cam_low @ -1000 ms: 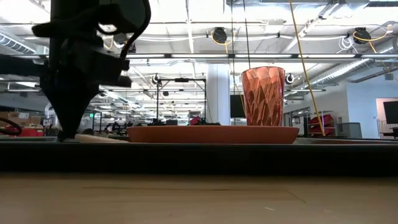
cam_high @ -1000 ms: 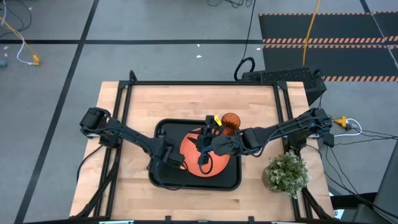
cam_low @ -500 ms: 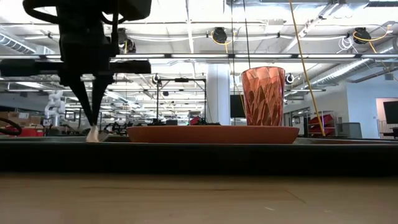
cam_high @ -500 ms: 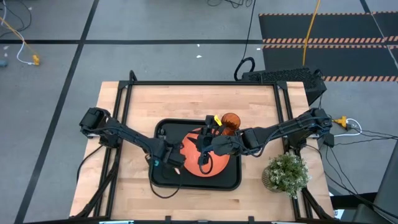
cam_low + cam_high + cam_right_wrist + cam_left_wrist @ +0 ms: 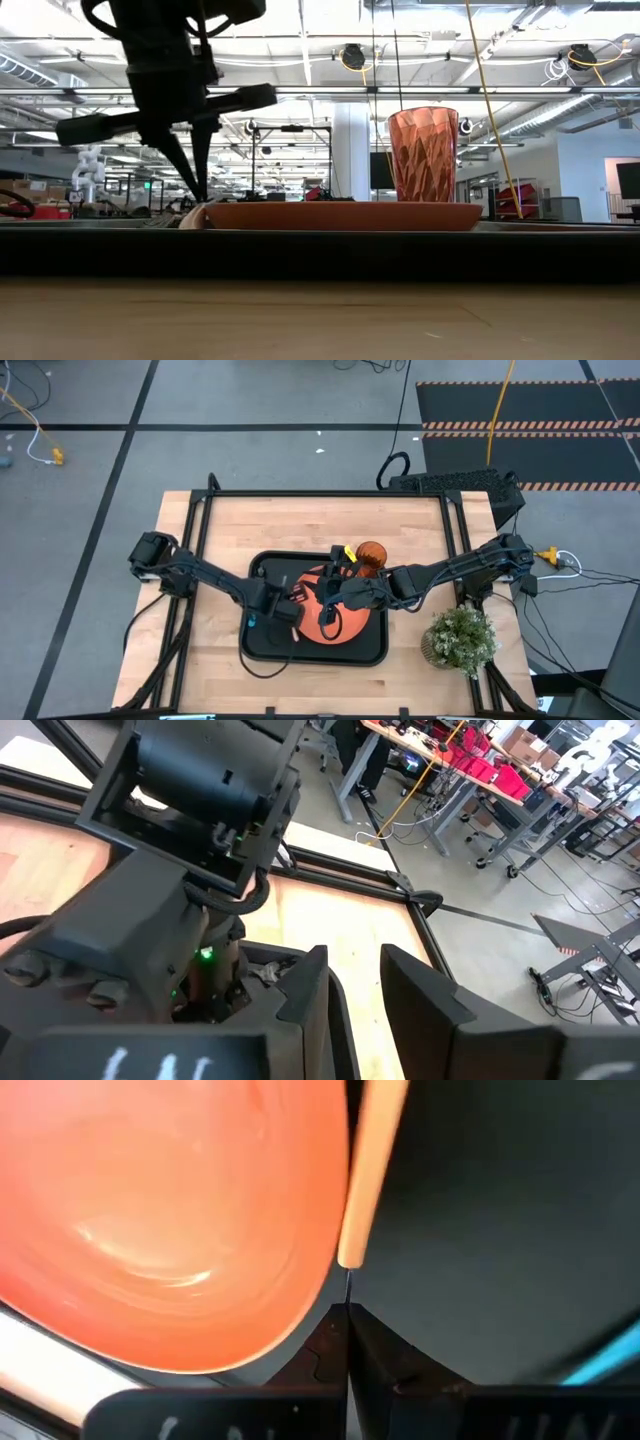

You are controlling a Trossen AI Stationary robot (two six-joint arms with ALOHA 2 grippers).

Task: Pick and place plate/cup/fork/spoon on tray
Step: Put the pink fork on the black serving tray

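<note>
Plain orange plate [image 5: 322,615] on a black tray [image 5: 262,647]; translucent orange cup [image 5: 423,155] with a faceted pattern; tan fork handle [image 5: 366,1170]; pale wooden bench [image 5: 215,670]; both arms dark.

Count: 1 tray [image 5: 262,647], 1 plate [image 5: 345,630], 1 cup [image 5: 372,553], 1 fork [image 5: 372,1160], 1 spoon, its blue handle and bowl showing [image 5: 600,1360]. 1 potted plant [image 5: 460,638] at the surface's [image 5: 300,525] 4 o'clock corner. 2 arms, 2 hands: left hand [image 5: 298,596], right hand [image 5: 326,622].

Plate [image 5: 325,622] and cup [image 5: 371,555] sit on the tray [image 5: 370,650].
</note>
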